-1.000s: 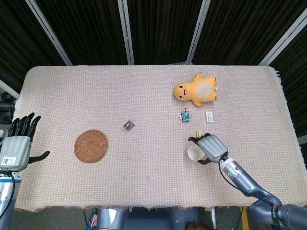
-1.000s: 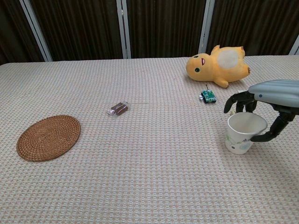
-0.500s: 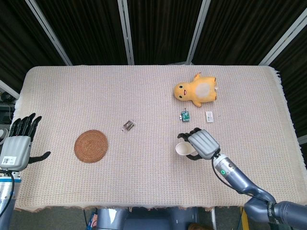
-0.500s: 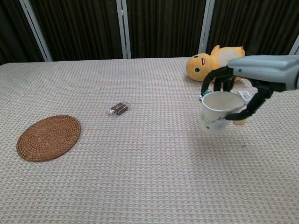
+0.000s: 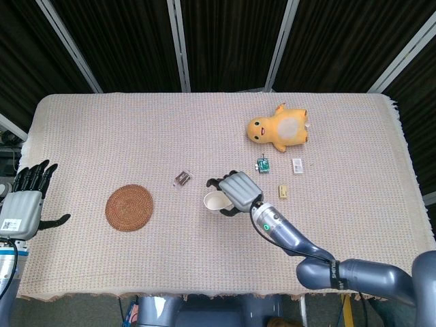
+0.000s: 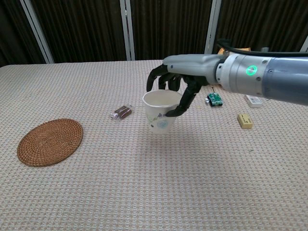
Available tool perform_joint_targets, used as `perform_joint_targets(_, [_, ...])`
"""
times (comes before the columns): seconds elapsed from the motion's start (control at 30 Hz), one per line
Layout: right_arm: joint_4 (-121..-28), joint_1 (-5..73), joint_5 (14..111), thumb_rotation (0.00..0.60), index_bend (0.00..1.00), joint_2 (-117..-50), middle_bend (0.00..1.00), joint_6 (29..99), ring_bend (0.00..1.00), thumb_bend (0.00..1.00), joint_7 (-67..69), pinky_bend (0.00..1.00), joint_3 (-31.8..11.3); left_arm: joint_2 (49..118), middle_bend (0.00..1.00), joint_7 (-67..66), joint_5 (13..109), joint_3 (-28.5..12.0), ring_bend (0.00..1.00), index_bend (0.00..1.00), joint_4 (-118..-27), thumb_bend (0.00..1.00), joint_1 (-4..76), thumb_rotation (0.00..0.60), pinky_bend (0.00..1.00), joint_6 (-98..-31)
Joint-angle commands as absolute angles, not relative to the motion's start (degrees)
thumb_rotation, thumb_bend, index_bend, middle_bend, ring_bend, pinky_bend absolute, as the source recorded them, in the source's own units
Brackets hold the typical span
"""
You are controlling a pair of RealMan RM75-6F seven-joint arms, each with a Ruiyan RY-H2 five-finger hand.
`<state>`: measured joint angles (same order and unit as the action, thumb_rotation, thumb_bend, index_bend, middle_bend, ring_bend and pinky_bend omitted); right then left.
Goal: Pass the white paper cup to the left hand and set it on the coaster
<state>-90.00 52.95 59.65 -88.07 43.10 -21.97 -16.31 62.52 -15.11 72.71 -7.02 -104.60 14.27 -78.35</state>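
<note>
My right hand [image 5: 236, 190] [image 6: 174, 86] holds the white paper cup [image 5: 216, 201] [image 6: 161, 112] by its rim, upright and lifted above the middle of the table. The round woven coaster [image 5: 129, 208] [image 6: 50, 141] lies flat on the cloth well to the cup's left, with nothing on it. My left hand [image 5: 27, 200] hovers at the table's left edge, fingers spread and holding nothing; the chest view does not show it.
A small wrapped item [image 5: 182, 178] [image 6: 122, 112] lies between coaster and cup. Behind the right arm are a yellow plush toy [image 5: 278, 129], a small green piece [image 5: 263, 164] [image 6: 214, 99], a white tag [image 5: 298, 165] and a tan block [image 5: 283, 191] [image 6: 245, 121].
The right hand has lifted the cup off the table and carried it leftward to the middle. The tan block it covered now shows. The left hand has barely moved.
</note>
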Motion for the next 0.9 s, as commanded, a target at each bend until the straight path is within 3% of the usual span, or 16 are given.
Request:
perform_joint_targets(0.03, [-87.4,55.3,56.9,0.6,0.26,-91.7,0.42,42.9,0.4,0.17,-25.0,0.32,-15.6,62.4,0.0,-14.7,72.3,-7.1,0.0,0.0,-104.2,0.0,14.3,0.6,0.0,-78.0])
perform_joint_targets(0.17, [-86.0,56.2,55.5,0.6,0.24,-93.6,0.4,43.6,0.37,0.14,-26.7,0.32,-14.6,62.1,0.0,-14.0,71.9,-7.2,0.0,0.0,-103.8,0.0,14.3,0.6,0.0,-77.7])
perform_joint_targets(0.27, [-86.1,56.3,54.8,0.6,0.06,-93.9,0.18,43.9,0.2,0.02,-27.4,0.24,-13.9,62.0,0.0,-13.7,71.8,-7.3,0.0,0.0,-103.7,0.0,14.3,0.6,0.0,-77.5])
perform_joint_targets(0.3, [-86.5,56.3,54.3,0.6,0.01,-93.5,0.08,43.9,0.11,0.0,-28.0,0.18,-13.3,61.9,0.0,-13.6,71.9,-7.2,0.0,0.0,-103.7,0.0,14.3,0.6,0.0,-77.5])
perform_joint_targets(0.37, [-87.9,56.3,53.3,0.6,0.0,-92.5,0.0,43.7,0.01,0.0,-29.0,0.1,-12.6,61.9,0.0,-13.6,72.0,-7.2,0.0,0.0,-103.7,0.0,14.4,0.6,0.0,-77.4])
perform_joint_targets(0.63, [-101.9,51.4,56.5,0.6,0.0,-80.4,0.0,51.1,0.0,0.0,-29.0,0.06,-11.0,62.5,0.0,-14.2,71.5,-6.9,0.0,0.0,-103.1,0.0,14.8,0.6,0.0,-76.3])
perform_joint_targets(0.77, [-105.2,46.1,66.0,0.6,0.0,-73.0,0.0,57.4,0.0,0.0,-26.9,0.01,-8.1,63.4,0.0,-15.5,71.4,-6.7,0.0,0.0,-102.7,0.0,15.4,0.6,0.0,-75.5])
perform_joint_targets(0.9, [-100.5,39.5,79.9,0.6,0.0,-69.0,0.0,67.4,0.0,0.0,-20.1,0.0,-4.3,64.0,0.0,-16.4,73.4,-6.5,0.0,0.0,-103.7,0.0,16.4,0.6,0.0,-75.1])
